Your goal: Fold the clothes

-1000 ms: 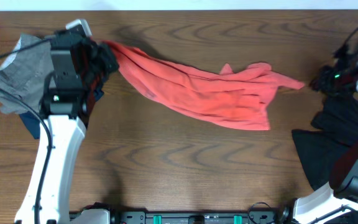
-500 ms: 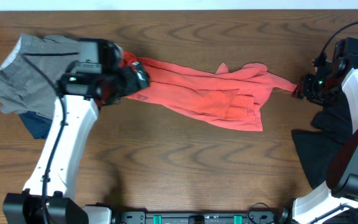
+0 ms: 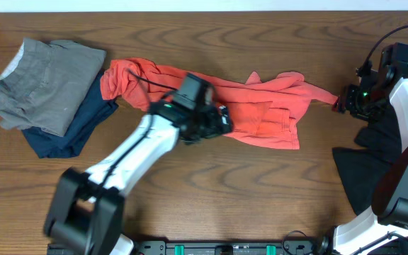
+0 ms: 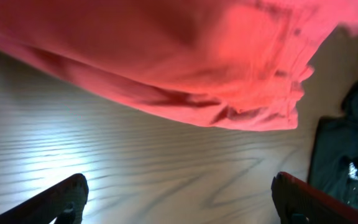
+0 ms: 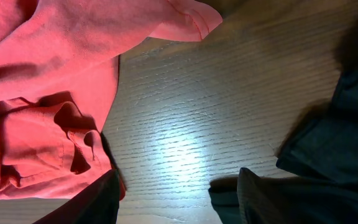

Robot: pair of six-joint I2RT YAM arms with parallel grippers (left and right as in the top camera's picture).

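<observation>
The coral-red T-shirt (image 3: 261, 110) lies crumpled in a long band across the middle of the table. Its left end (image 3: 122, 79) is bunched beside the grey pile. My left gripper (image 3: 222, 120) hovers over the shirt's near edge, open wide; the left wrist view shows its gripper (image 4: 178, 180) over bare wood, with the shirt (image 4: 166, 56) ahead. My right gripper (image 3: 342, 103) sits at the shirt's right tip (image 3: 324, 94), open, and the right wrist view shows its gripper (image 5: 178, 177) over bare wood between the red cloth (image 5: 42, 93) and the black garment (image 5: 328, 155). Nothing is held.
A folded grey garment (image 3: 44, 81) lies on a navy one (image 3: 73, 134) at the far left. The black garment (image 3: 370, 173) is heaped at the right edge under my right arm. The table's back edge (image 3: 204, 11) runs close behind the shirt.
My left gripper let go of the shirt's left end, opened wide and swung right over the shirt's middle. The released end dropped by the grey pile. My right gripper stayed at the shirt's right tip.
</observation>
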